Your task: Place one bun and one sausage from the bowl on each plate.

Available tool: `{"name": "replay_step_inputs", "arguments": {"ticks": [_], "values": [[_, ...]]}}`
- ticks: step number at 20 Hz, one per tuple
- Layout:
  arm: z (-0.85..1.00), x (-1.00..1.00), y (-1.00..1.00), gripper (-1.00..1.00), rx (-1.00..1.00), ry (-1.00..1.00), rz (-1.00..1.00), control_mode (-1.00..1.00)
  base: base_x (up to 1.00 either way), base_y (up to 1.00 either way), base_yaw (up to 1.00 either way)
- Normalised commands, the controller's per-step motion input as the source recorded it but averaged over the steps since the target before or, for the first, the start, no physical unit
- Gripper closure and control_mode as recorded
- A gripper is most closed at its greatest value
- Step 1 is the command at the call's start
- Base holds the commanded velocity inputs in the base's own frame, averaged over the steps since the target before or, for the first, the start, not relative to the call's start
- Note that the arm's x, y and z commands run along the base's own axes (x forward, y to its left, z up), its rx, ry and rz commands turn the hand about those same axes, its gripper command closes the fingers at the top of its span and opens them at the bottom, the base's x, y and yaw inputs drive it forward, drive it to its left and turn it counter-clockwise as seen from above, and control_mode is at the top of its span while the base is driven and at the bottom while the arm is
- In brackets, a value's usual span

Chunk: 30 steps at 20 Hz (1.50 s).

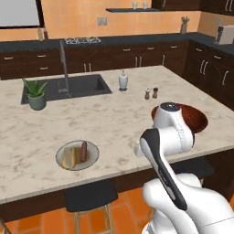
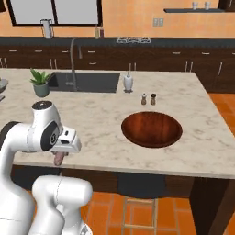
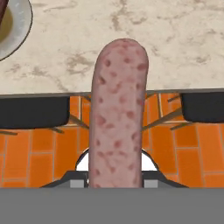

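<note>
Gripper point(image 3: 114, 181) clenched on sausage point(image 3: 117, 113) at frame centre, plate point(image 3: 19, 30) edge upper left, dark stools point(image 3: 33, 111) below counter edge point(image 3: 175, 52), wooden bowl point(image 2: 152, 129) centre-right in the right base view, salt and pepper shakers point(image 2: 148, 98) behind it

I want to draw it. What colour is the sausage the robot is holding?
The sausage is pinkish-brown with darker red speckles, clearest in the hand view.

Around me stand orange walls point(image 1: 137, 20) and dark brown cabinets point(image 1: 137, 55), which run behind the pale marble tabletop point(image 1: 91, 119). A dark sink point(image 1: 80, 87) with a tall faucet point(image 1: 64, 64) is set into that tabletop, a potted plant point(image 1: 35, 93) just beside it. Below the tabletop's near edge are dark stools point(image 1: 89, 196) on orange floor tiles point(image 1: 123, 215).
</note>
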Motion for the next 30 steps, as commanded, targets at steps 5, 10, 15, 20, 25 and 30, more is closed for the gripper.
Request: {"name": "replay_step_inputs", "arguments": {"ticks": [5,10,15,20,25,30], "values": [[0.0,0.0,0.0,1.0,0.0,0.0,0.0,1.0,-0.27,1.0,0.07],[0.0,0.0,0.0,1.0,0.0,0.0,0.0,1.0,-0.13,1.0,0.06],[0.0,0.0,0.0,1.0,0.0,0.0,0.0,1.0,0.0,1.0,0.01],[0.0,0.0,0.0,1.0,0.0,0.0,0.0,1.0,0.05,1.0,0.0],[0.0,0.0,0.0,1.0,0.0,0.0,0.0,1.0,0.4,1.0,0.0],[0.0,0.0,0.0,1.0,0.0,0.0,0.0,1.0,0.17,1.0,0.0]]}}
